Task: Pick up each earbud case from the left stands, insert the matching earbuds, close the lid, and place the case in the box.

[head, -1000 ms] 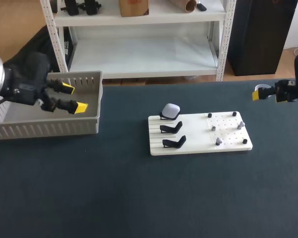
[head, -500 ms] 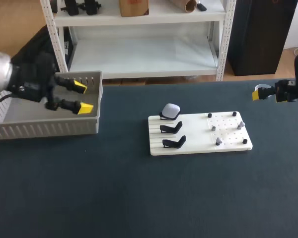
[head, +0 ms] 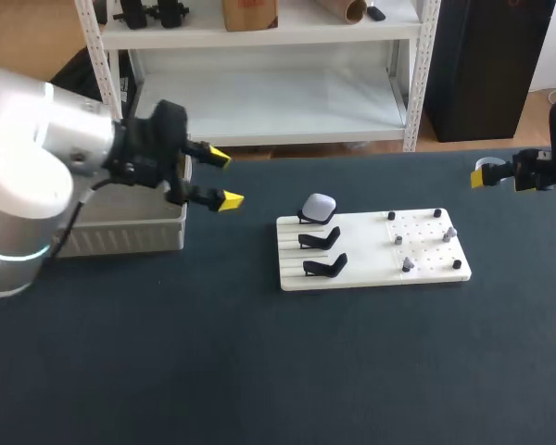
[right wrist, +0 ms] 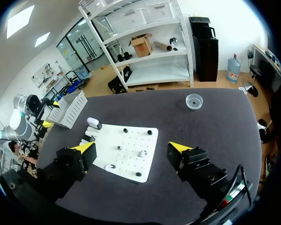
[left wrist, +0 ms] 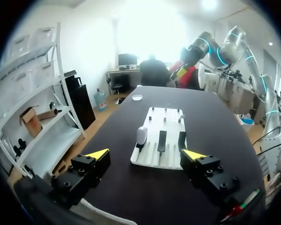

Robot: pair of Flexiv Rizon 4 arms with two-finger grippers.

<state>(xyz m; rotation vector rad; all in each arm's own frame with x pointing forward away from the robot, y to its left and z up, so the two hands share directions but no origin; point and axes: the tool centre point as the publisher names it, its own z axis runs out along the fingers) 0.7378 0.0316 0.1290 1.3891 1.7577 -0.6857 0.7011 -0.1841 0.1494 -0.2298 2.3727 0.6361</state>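
Left gripper (head: 225,178) hangs over the dark counter (head: 259,371) between the grey box (head: 120,236) and the white board (head: 371,273), fingers spread wide with nothing between them. Right gripper (right wrist: 132,148) is parked off at the far side, its fingers spread wide and empty too.

One white earbud case (head: 319,206) is left, perched on the rearmost of three black stands. The two stands nearer the front, (head: 320,239) and (head: 325,267), are bare. The left gripper is well apart from the case.

Here's the danger, as I read it. That case is a smooth, rounded pebble balanced on a thin cradle. If one finger arrives first, it likely tips the case off the stand. If the pinch lands off-centre on the curve, the case could squirt out. The middle stand sits just beside the case, so a low approach may snag it and drag the board.

Now the orientation. In the left wrist view the case (left wrist: 141,136) stands propped on edge rather than flat, its narrow side toward the gripper. Its long axis looks to run along the stand, toward the pegged half of the board. I can't tell which way the lid opens.
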